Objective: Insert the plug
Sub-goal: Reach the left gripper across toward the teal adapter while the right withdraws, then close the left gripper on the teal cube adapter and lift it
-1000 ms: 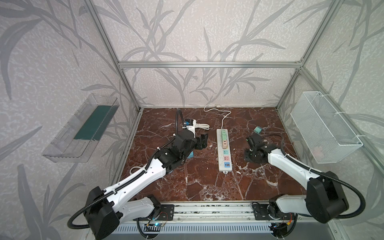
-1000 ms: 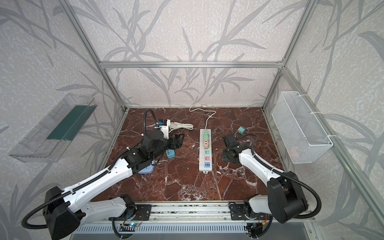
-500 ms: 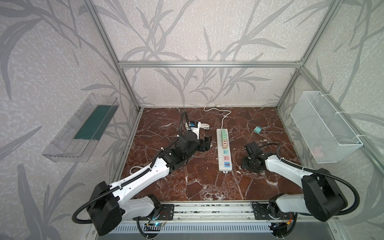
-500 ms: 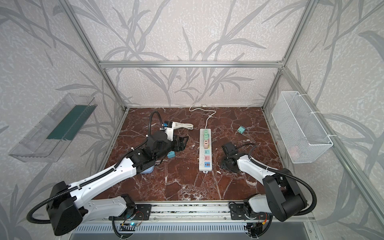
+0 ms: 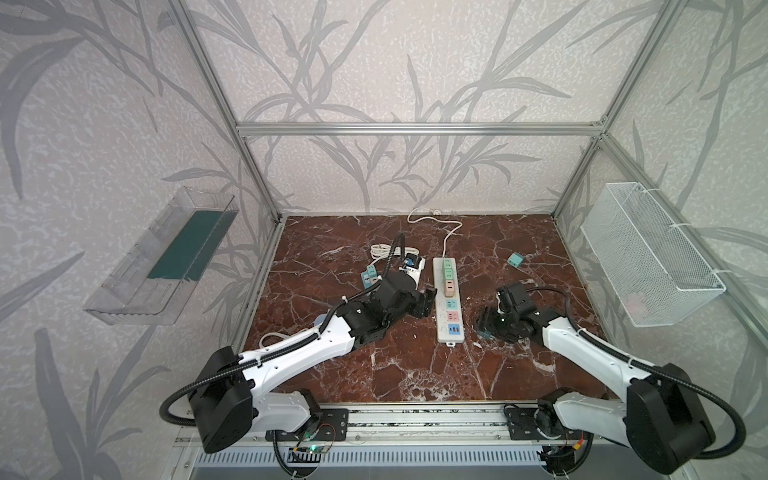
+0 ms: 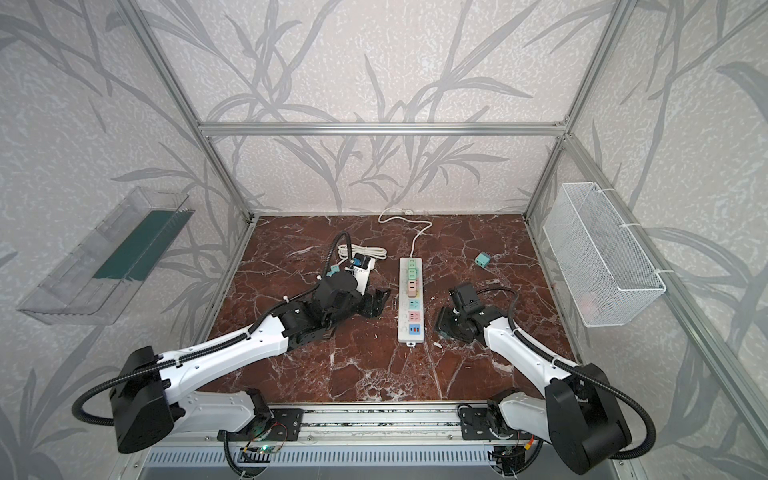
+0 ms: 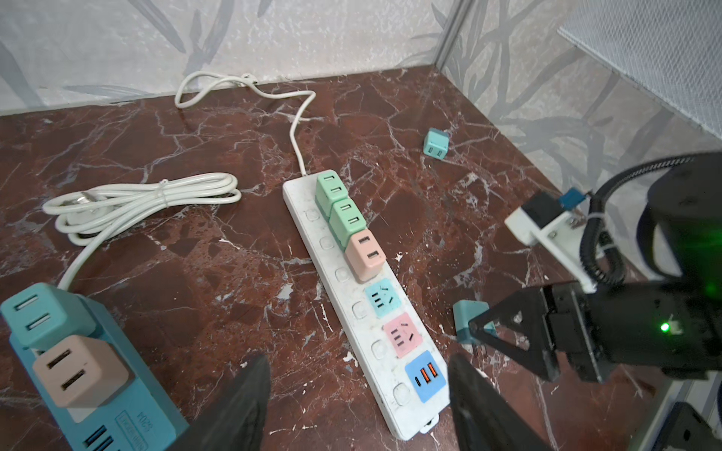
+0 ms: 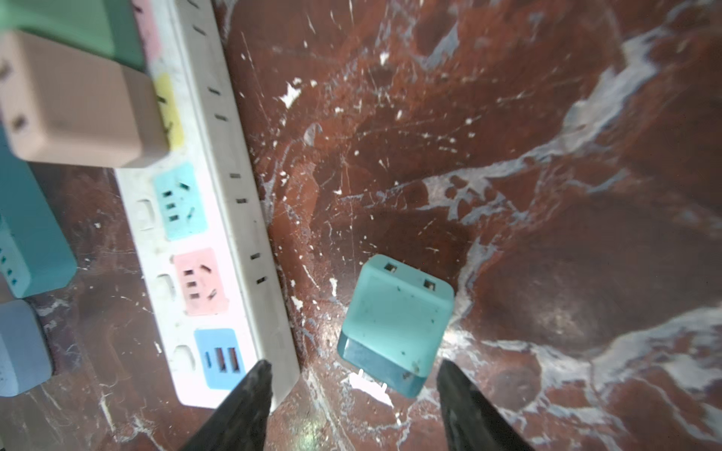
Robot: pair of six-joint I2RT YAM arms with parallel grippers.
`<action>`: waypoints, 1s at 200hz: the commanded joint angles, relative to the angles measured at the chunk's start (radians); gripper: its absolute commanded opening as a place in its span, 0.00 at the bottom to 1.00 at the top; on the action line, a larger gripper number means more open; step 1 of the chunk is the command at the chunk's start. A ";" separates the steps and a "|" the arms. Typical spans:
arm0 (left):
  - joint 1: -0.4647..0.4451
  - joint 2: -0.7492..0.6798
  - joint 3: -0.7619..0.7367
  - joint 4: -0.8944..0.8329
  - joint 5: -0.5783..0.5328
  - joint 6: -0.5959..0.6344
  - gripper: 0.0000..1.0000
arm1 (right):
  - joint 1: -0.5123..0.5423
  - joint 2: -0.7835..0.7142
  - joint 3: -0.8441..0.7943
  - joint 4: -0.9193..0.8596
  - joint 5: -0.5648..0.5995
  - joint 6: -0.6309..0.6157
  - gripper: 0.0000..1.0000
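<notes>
So, the whole next move hangs on one thing: the small teal cube plug lies on its side on the red-brown marble tabletop, right in the mouth of the right gripper. That gripper is spread wide and holding nothing. Its black fingers straddle the prong end of the cube, which sits off-centre, closer to one finger than the other.

The metal prongs point back toward the wrist and the USB-port face points away, so the plug's prong-to-port axis runs flat along the table, not down at a socket. My guess is it needs standing up after the grab.

The long white power strip lies just beside it, not touching, running front to back. Its free teal socket and pink socket are toward the near end. The right arm is clearly nearer; the left gripper hangs open and empty by the strip's other side.

Hard bits: in both top views the plug is mostly buried under the right gripper. In the left wrist view a finger covers part of it. I also can't tell if the nearer finger touches it.
</notes>
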 commanded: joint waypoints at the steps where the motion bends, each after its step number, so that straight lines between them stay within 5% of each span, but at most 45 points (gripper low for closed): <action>1: -0.062 0.064 0.073 -0.047 0.010 0.046 0.69 | -0.051 -0.095 0.052 -0.111 0.083 -0.083 0.68; 21: -0.108 0.167 0.157 -0.104 0.015 -0.013 0.68 | -0.149 -0.144 0.088 -0.180 0.143 -0.160 0.71; 96: -0.260 0.683 0.697 -0.489 -0.086 -0.110 0.74 | -0.555 -0.146 0.132 -0.099 -0.061 -0.212 0.82; 200: -0.285 1.071 1.079 -0.732 -0.181 -0.108 0.67 | -0.603 -0.171 0.088 -0.032 -0.156 -0.232 0.86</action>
